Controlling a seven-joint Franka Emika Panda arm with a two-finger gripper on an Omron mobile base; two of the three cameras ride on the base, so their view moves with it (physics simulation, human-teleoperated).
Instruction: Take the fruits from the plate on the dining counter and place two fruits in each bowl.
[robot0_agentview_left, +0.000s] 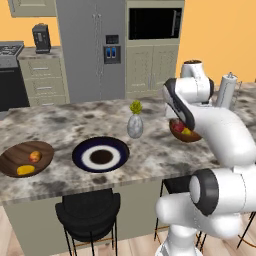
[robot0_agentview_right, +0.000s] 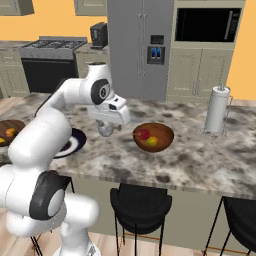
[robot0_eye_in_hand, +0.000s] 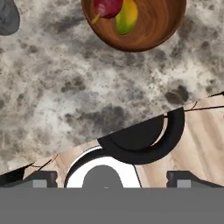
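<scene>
On the dining counter (robot0_agentview_left: 150, 155), left of the plate (robot0_agentview_left: 100, 154), one wooden bowl (robot0_agentview_left: 26, 158) holds the orange fruit (robot0_agentview_left: 34, 156) and the yellow fruit (robot0_agentview_left: 25, 170); the plate itself is bare. Right of the plate stand a grey vase (robot0_agentview_left: 135, 125) and the second bowl (robot0_agentview_right: 153, 136), holding the red fruit (robot0_agentview_right: 144, 134) and the yellow-green fruit (robot0_agentview_right: 152, 142); the gripper (robot0_eye_in_hand: 109, 177) hangs over the counter edge near that bowl, fingers spread wide and holding nothing.

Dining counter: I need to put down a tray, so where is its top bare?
Free: the marble stretch between the right bowl and the paper towel holder, and the near edge before that bowl. Crowded: the left bowl, plate and vase line the other end, with the gripper by the vase.
</scene>
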